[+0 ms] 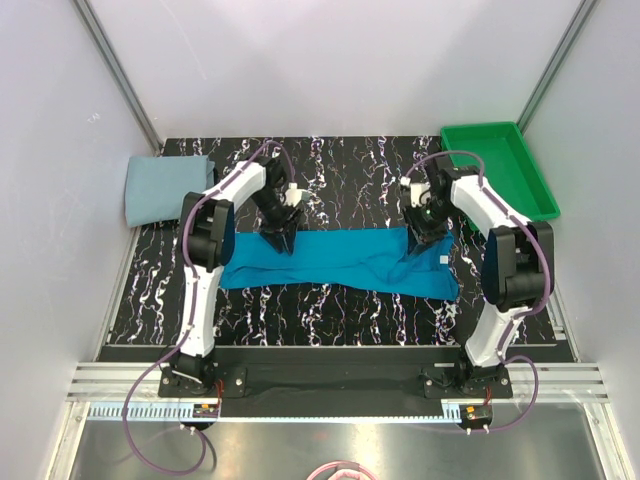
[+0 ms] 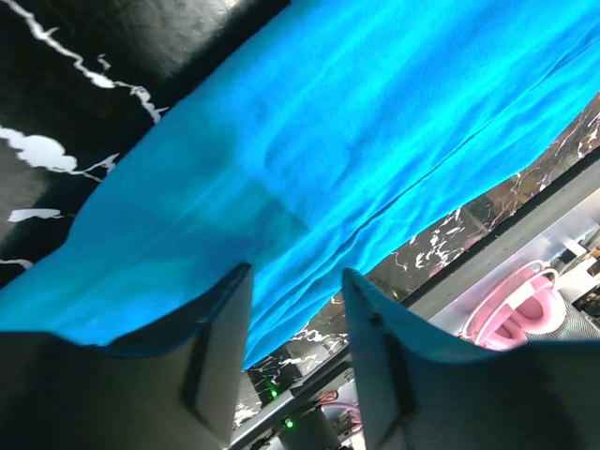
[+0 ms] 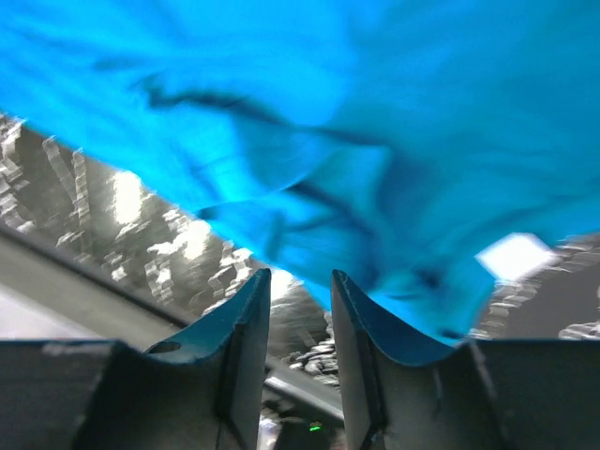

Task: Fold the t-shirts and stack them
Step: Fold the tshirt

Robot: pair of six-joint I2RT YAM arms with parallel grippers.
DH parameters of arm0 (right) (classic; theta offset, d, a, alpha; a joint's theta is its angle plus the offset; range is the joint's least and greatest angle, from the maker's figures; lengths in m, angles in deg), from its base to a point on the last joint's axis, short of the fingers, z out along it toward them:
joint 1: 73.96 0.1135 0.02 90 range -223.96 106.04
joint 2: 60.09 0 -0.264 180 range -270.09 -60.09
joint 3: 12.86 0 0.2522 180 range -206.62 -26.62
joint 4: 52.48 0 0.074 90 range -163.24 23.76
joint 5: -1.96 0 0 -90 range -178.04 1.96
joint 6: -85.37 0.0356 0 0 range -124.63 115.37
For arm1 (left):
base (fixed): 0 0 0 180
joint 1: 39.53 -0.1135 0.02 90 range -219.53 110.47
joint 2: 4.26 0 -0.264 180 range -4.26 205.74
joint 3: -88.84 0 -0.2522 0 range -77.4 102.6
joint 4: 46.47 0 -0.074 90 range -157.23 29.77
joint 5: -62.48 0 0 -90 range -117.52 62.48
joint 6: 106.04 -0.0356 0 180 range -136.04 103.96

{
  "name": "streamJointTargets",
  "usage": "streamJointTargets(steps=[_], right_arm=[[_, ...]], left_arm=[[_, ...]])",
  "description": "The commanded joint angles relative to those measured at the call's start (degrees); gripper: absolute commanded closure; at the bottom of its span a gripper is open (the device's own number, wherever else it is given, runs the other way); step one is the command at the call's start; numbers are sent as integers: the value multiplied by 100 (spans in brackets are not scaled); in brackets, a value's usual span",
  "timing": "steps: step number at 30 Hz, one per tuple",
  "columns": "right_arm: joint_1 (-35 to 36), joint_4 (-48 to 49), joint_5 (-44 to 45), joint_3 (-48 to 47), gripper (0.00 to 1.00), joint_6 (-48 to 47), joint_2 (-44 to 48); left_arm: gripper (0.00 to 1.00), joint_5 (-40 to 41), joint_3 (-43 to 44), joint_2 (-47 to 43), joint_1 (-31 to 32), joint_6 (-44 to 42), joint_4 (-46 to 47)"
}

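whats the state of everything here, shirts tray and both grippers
teal-blue t-shirt: laid out as a long band, partly folded, rumpled at its right end
grey-blue t-shirt: folded, set aside at the far left
green tray: empty, at the far right
left gripper: open, holding nothing
right gripper: open, holding nothing

Robot lab test cell: white wall panels (image 1: pixel 330 60), aluminium rails (image 1: pixel 120 380), marbled table (image 1: pixel 330 310).

Fig. 1. My workspace: a black table top (image 1: pixel 340 310) veined with white, enclosed by plain white panels (image 1: pixel 330 60), aluminium posts (image 1: pixel 115 70) in the far corners, a ribbed metal rail (image 1: pixel 120 382) along my near edge. Even, diffuse light.
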Motion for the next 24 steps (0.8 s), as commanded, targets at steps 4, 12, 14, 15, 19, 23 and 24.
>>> streamJointTargets(steps=[4, 12, 14, 15, 19, 23, 24], right_arm=[[25, 494, 1284, -796, 60, -344, -1], [17, 398, 1144, -1272, 60, -388, -801], [17, 293, 1109, -1351, 60, -424, -942], [17, 249, 1056, -1369, 60, -467, -977], [17, 99, 924, -1334, 62, -520, -1013], [17, 2, 862, -1202, 67, -538, -934], [25, -42, 827, -1167, 67, -538, -890]], left_arm=[[33, 127, 175, -288, 271, -72, -121], [13, 136, -1, -657, 465, -161, -156], [13, 154, -45, -675, 465, -134, -121], [13, 172, -54, -675, 465, -126, -121], [12, 268, -45, -561, 474, -56, -95], [11, 251, 130, -201, 465, -20, -129], [11, 173, 252, -52, 473, -20, -138]])
